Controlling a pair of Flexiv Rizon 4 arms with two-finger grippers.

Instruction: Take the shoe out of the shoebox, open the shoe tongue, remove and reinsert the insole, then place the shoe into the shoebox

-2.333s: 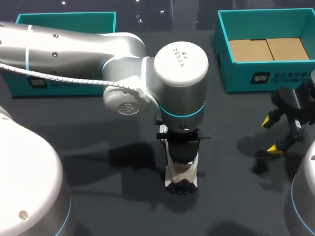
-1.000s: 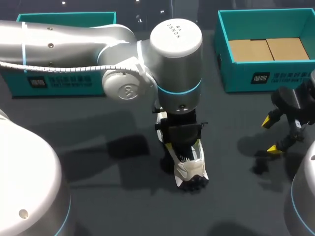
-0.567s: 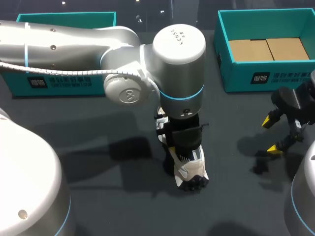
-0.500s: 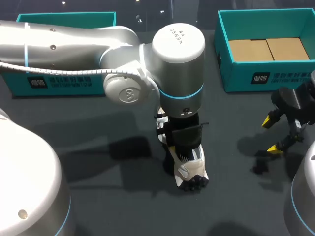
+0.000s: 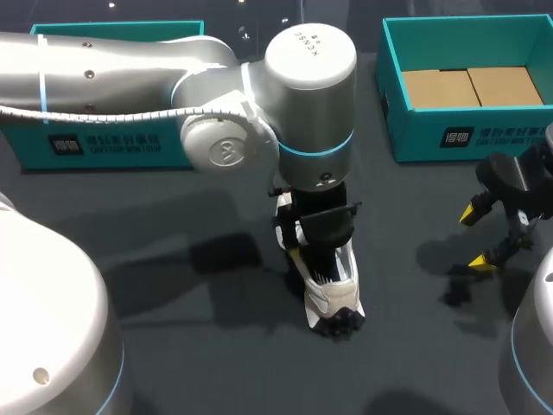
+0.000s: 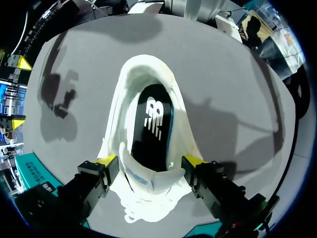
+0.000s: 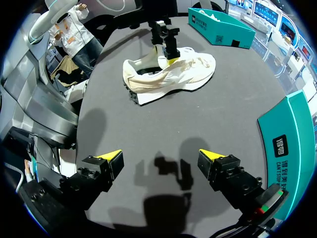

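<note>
A white shoe (image 5: 335, 298) lies on the dark table near the middle, heel toward the front. In the left wrist view the shoe (image 6: 124, 109) shows its mouth, with a black insole (image 6: 154, 124) inside and the tongue (image 6: 148, 176) folded out. My left gripper (image 5: 318, 251) hangs over the lace end. The left gripper (image 6: 150, 160) is open, one yellow tip close at each side of the tongue. My right gripper (image 5: 473, 238) stands open and empty at the right. From it the shoe (image 7: 173, 74) lies well ahead. The teal shoebox (image 5: 467, 134) sits at the back right.
A second teal box (image 5: 104, 143) stands at the back left, partly behind my left arm. The shoebox at the right has brown cardboard (image 5: 471, 86) on its floor, and its wall (image 7: 287, 144) is close beside my right gripper.
The shoe's heel has swung a little to the right since the oldest frame. My left wrist dipped toward the shoe and has drawn back slightly. The right arm has kept still.
</note>
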